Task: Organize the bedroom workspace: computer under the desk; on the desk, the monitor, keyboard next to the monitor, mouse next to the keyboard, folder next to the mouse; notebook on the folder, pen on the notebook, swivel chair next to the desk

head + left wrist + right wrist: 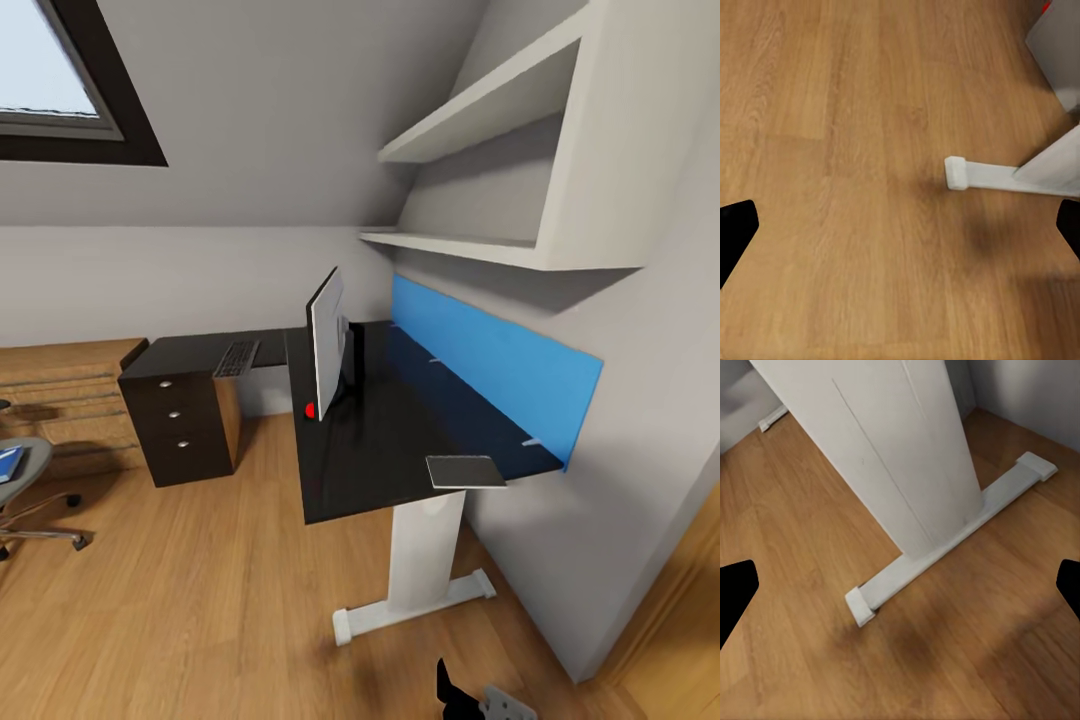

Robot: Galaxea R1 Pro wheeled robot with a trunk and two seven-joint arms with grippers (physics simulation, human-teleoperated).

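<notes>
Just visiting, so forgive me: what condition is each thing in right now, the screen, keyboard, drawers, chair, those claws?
monitor: upright on the desk, seen edge-on.
keyboard: lying flat on the desk's far wing.
notebook: flat at the desk's near corner.
drawers: all three closed.
swivel chair: away from the desk.
folder: on the chair's seat.
left claw: open, empty, over floor.
right claw: open, empty, facing the desk's pedestal leg.

The desk's white pedestal leg [881, 442] rises from a long white foot bar [952, 540] lying flat on the light wood floor [967, 660]; the bar runs diagonally, capped at both ends. The right gripper's two black fingertips [735, 592] sit far apart at opposite edges, holding nothing.
</notes>
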